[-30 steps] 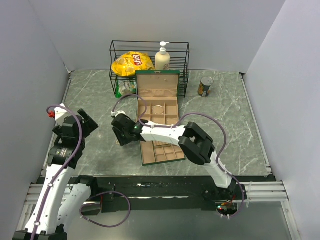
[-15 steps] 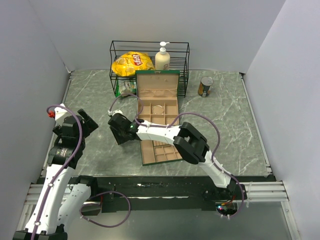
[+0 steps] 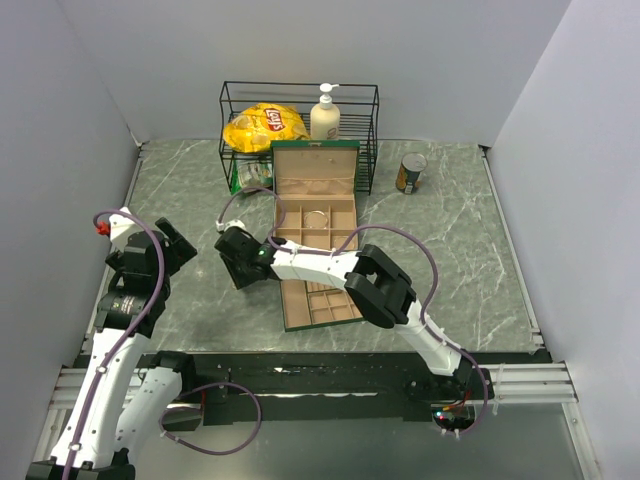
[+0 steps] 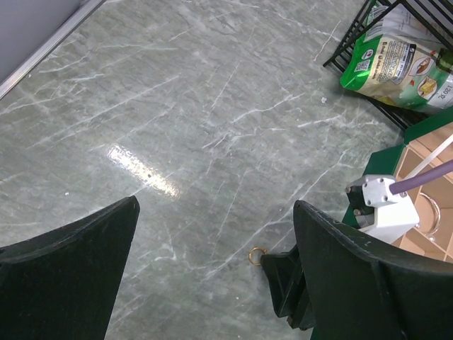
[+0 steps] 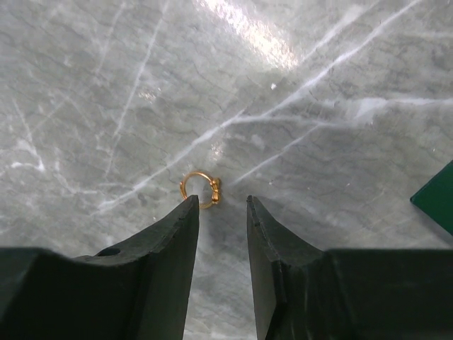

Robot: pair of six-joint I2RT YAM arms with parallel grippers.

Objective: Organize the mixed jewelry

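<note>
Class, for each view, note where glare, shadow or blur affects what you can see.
Right wrist: glare streak on the table near the top; ring sharp. Left wrist: white glare patch left of centre; near fingers black and featureless. Top: even light, no strong glare; ring not discernible.

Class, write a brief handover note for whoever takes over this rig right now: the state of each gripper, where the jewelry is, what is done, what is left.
Left gripper: jaws wide open, empty, over the table.
Right gripper: jaws narrowly open, empty, low over the table, left of the box.
Ring: on the table just ahead of the right jaws, slightly off their gap, not gripped.
Bangle: lying in a box compartment.
Done: the bangle looks sorted.
Left: grip the ring and put it in a compartment of the box or the tray. No other loose pieces show.
</note>
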